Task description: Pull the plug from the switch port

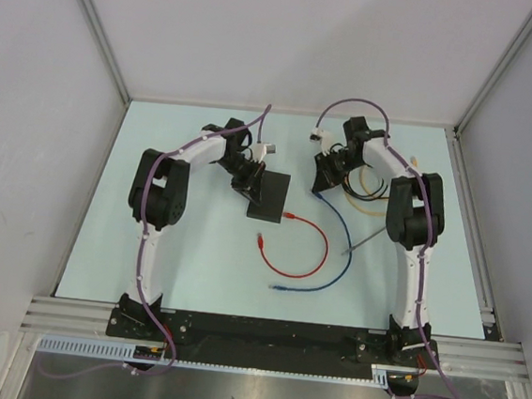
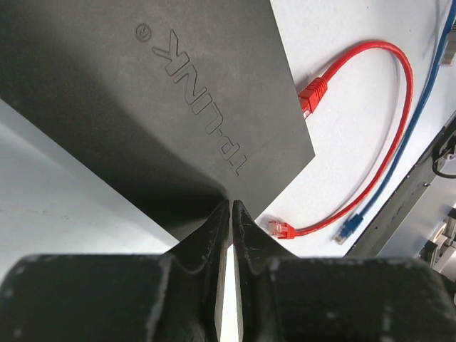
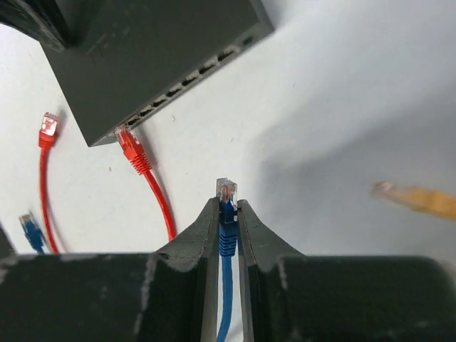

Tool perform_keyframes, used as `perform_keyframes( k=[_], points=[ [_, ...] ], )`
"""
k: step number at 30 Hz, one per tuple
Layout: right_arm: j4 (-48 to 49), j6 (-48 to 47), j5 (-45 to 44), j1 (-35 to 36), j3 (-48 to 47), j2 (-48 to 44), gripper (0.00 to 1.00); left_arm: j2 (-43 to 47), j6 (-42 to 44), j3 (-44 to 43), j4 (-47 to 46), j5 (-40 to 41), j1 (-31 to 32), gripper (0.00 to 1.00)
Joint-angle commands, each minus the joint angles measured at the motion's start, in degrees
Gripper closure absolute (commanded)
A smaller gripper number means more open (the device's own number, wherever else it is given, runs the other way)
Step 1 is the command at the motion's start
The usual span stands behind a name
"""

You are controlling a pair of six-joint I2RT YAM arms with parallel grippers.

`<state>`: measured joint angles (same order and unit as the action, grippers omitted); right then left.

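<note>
The switch is a flat black box lying on the table, with sockets along one narrow edge. A red plug sits in the end socket. My left gripper is shut, its tips at the switch's corner edge with nothing between them. My right gripper is shut on a blue plug, whose clear tip sticks out past the fingertips. The blue plug is held apart from the sockets, over bare table.
The red cable loops toward the near side and ends in a free plug. The blue cable runs down to a loose end. Yellowish cables lie at the right, one with its plug showing.
</note>
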<state>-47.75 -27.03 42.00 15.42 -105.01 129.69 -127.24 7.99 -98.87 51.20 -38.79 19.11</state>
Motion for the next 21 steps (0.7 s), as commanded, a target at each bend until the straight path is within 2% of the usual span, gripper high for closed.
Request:
perform_keyframes(
  k=[1, 6, 12, 16, 19, 21],
  points=[
    [-7.53, -13.39, -5.08, 1.63, -8.35, -2.16, 1.00, -3.19, 1.06, -1.76, -0.93, 3.54, 0.92, 0.86],
    [-7.55, -23.59, -8.86, 5.57, -12.23, -1.02, 1.00, -3.98, 0.89, -2.99, -0.84, 3.10, 1.45, 0.86],
    [-4.37, -25.97, -13.06, 10.68, -14.16, 0.56, 1.00, -3.98, 0.89, -3.52, -0.75, 3.10, 1.63, 0.86],
    [-0.78, -21.16, -17.47, 11.22, -12.94, 0.83, 0.61, -3.37, 1.15, -3.35, -0.66, 3.37, 1.63, 0.86],
    [3.00, -13.97, -17.56, 9.46, -9.61, -1.71, 0.51, -3.02, 1.15, -2.91, -0.75, 3.37, 1.63, 0.85],
    [3.89, -11.31, -16.95, 7.44, -6.88, -3.74, 0.50, -2.93, 1.15, -2.91, -0.84, 3.37, 1.63, 0.85]
  ],
)
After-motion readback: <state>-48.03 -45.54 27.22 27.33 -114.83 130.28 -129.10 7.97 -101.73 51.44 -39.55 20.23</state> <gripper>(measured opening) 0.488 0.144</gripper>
